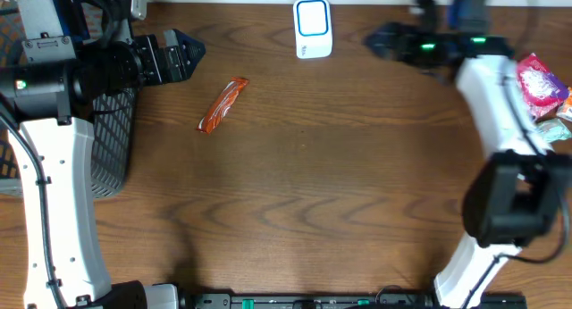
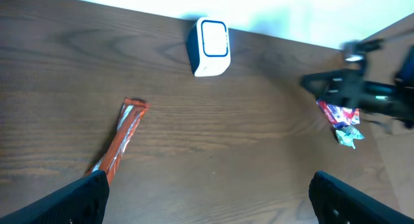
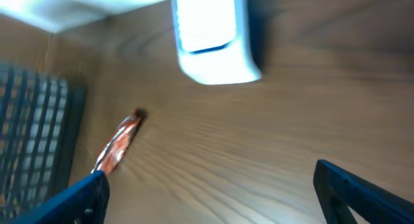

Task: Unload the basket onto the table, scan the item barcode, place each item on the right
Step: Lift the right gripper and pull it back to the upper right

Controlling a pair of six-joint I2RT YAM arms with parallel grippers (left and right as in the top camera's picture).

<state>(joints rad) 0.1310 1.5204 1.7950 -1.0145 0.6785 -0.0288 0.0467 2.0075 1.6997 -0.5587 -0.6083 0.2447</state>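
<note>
- Long orange-red foil snack wrapper (image 1: pixel 223 104) lies flat on the dark brown wooden table (image 1: pixel 304 193). It sits left of centre, set diagonally, top end toward the far right.
- Wrapper is free, with no gripper touching it. It is near the left gripper (image 1: pixel 190 57), just below and to the right of its tips in the overhead view.
- Left gripper is spread wide and holds nothing. In the left wrist view its black fingers (image 2: pixel 77 201) sit at both lower corners, with bare table between them.
- Right gripper (image 1: pixel 374 39) is blurred, at the far side just right of the scanner. Its fingers (image 3: pixel 362 191) are wide apart and empty.
- Small white box scanner with a blue-rimmed window (image 1: pixel 313 28) stands at the far table edge, mid-width, well apart from the wrapper.
- Black wire mesh basket (image 1: pixel 112 139) is at the left edge, under the left arm.
- Heap of colourful packets (image 1: pixel 541 86) is at the far right edge.
</note>
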